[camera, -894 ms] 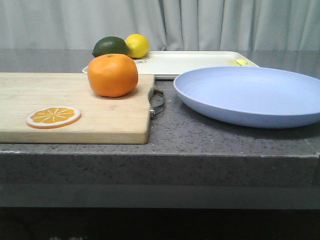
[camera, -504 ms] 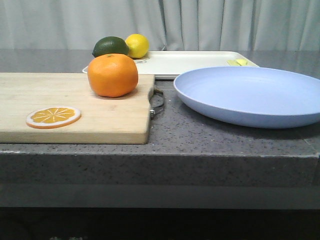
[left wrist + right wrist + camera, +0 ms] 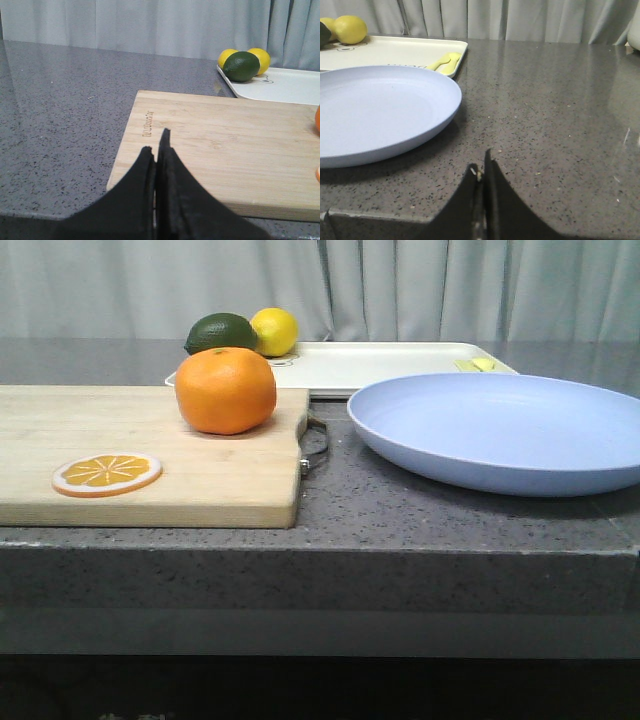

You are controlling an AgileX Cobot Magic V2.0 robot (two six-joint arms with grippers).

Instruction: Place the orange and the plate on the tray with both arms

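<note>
The orange (image 3: 225,390) sits on the far right part of the wooden cutting board (image 3: 150,455); only its edge (image 3: 317,120) shows in the left wrist view. The lavender-blue plate (image 3: 505,430) lies on the counter right of the board, and also shows in the right wrist view (image 3: 375,112). The cream tray (image 3: 380,365) lies behind both, and shows in the wrist views (image 3: 280,85) (image 3: 390,50). My left gripper (image 3: 156,145) is shut and empty over the board's near left corner. My right gripper (image 3: 481,167) is shut and empty over the counter, right of the plate. Neither gripper shows in the front view.
A dark green lime (image 3: 220,333) and a yellow lemon (image 3: 274,331) sit at the tray's left end, a second lemon (image 3: 227,56) behind the lime. A flat orange slice (image 3: 107,474) lies on the board's near part. A yellow utensil (image 3: 444,61) lies on the tray's right end.
</note>
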